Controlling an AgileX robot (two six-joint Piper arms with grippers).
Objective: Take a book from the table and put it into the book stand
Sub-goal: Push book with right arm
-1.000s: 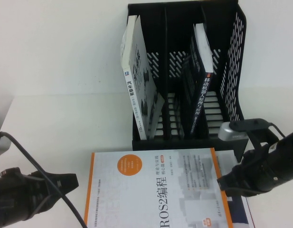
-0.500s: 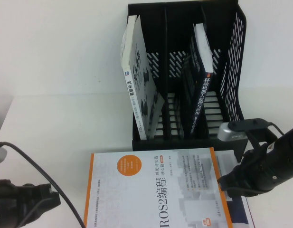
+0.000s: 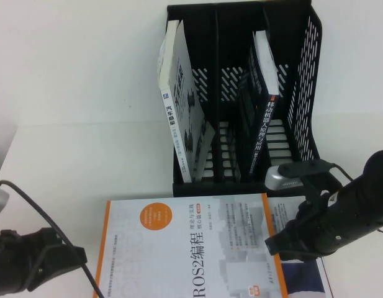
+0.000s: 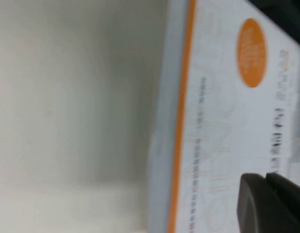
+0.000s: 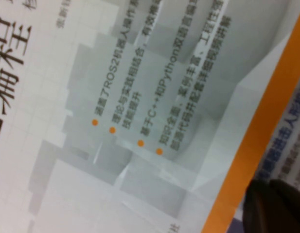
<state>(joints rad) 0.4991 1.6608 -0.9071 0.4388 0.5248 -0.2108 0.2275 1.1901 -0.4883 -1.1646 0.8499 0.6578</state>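
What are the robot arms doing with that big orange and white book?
The ROS2 book lies flat on the white table, in front of the black book stand. The right pincer is at the book's right edge; whether it grips is unclear. The left pincer is shut, just left of the book. The stand holds a white book in its left slot and a dark book in its right; the middle is free.

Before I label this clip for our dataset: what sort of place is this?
Probably a lab or office desk set up for robot trials: a plain white table, a black book stand already holding two books, and a ROS2 book lying flat between the left gripper and right gripper.
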